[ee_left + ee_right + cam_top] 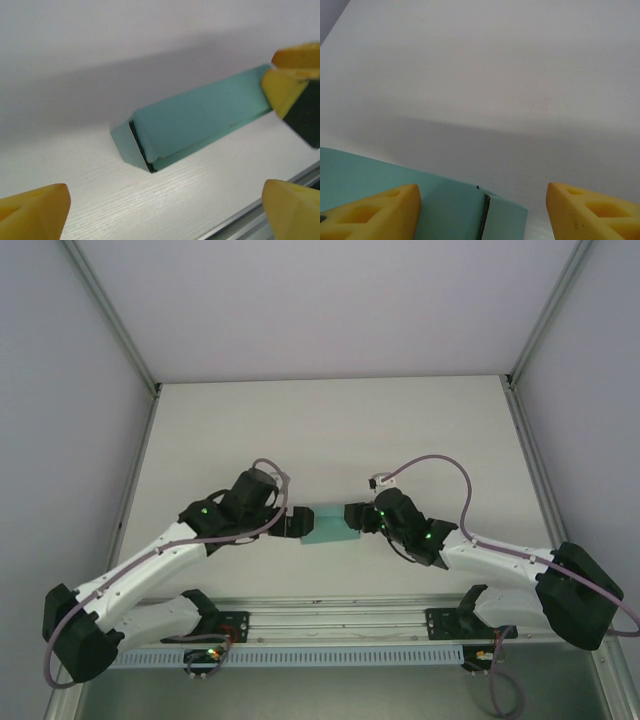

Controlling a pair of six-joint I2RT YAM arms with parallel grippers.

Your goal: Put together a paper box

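Near the front edge of the tabletop [330,430], about midway between its left and right edges, one box [328,524] is recorded: teal card, folded into a long rectangular form and laid flat on its broad face. Its long axis is set parallel to the front edge, just behind the rail [330,618].

Box, left end: seen from the left wrist, the box [200,120] is shown with a dark slit at this end. An end flap is seen beside the slit, not pressed flush.

Box, right end: seen from the right wrist, a seam is visible across the card [445,200] close to its end corner.

Left gripper [293,525]: placed at the left end of the box. Its jaws are spread wide and nothing is held between the yellow fingertips [32,212]. The box is seen ahead of them, apart from both pads.

Right gripper [356,516]: placed at the right end of the box. Its jaws are parted. The box corner is seen between the fingers [375,215], one finger is overlapped with the card, and the other is separated from it by bare tabletop. From the left wrist, one of its fingers [282,87] is seen at the far end of the box. Contact cannot be told.

Arms: each is angled inward from the front corners, with a purple cable [262,465] looped above the wrist.
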